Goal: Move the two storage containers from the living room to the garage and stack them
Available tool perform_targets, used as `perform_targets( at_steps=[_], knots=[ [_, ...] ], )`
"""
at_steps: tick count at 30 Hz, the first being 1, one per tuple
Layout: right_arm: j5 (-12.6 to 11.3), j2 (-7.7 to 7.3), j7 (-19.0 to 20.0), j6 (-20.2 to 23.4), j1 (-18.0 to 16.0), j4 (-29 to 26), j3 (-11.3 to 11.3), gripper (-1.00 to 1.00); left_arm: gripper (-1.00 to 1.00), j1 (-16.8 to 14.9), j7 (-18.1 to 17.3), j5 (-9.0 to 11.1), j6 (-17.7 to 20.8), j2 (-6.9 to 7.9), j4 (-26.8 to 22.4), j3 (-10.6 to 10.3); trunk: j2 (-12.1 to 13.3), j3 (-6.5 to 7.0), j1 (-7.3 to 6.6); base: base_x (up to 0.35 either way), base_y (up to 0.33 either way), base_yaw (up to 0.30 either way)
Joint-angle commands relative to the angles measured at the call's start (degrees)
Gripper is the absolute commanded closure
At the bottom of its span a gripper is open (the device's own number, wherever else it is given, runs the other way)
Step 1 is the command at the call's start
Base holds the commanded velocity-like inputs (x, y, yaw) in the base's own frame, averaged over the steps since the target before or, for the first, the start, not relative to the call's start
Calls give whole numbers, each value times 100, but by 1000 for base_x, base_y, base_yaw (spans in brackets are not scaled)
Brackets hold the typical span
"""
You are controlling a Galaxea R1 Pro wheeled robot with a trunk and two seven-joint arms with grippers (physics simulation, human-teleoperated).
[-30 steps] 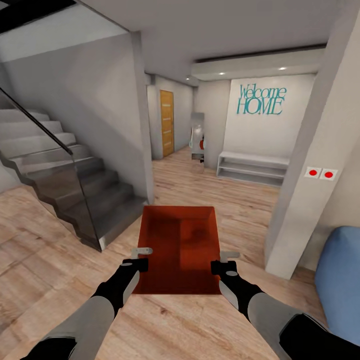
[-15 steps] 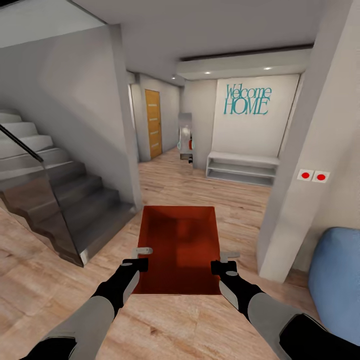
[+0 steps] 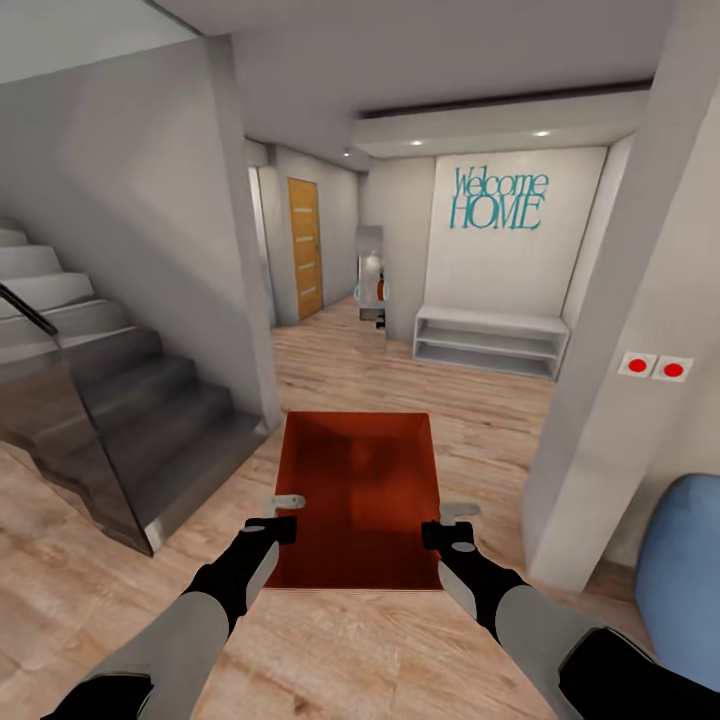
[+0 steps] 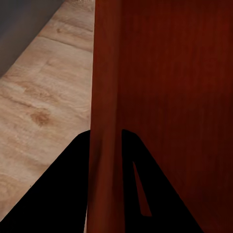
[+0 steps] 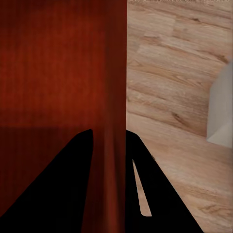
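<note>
We carry one orange-red rectangular thin-walled storage container in front of us, above the light wood-plank floor. Left end effector pinches the container's left wall; fingers sit either side of it in the wrist view. Right end effector pinches the right wall likewise. Ahead of the container: white low shelf w/ teal "Welcome HOME" lettering above it. Grey staircase to the container's left, blue sofa to its right.

The head view looks forward and down a hallway, the storage container at lower centre. Each wrist view looks close along its tool's fingers at one container wall; all three share that container.
</note>
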Motion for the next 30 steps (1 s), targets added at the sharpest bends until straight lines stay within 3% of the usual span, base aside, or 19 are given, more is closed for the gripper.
perform_targets(
  at_steps=[1, 30],
  knots=[
    [23, -1, 2, -193, -13, -18, -34, 100, 100, 0, 38, -16, 36, 4, 76, -31, -13, -12, 7, 322, 0, 0],
    [24, -1, 2, -196, -15, -18, -34, 100, 100, 0, 38, -16, 36, 4, 76, -34, -13, -12, 7, 322, 0, 0]
  ],
)
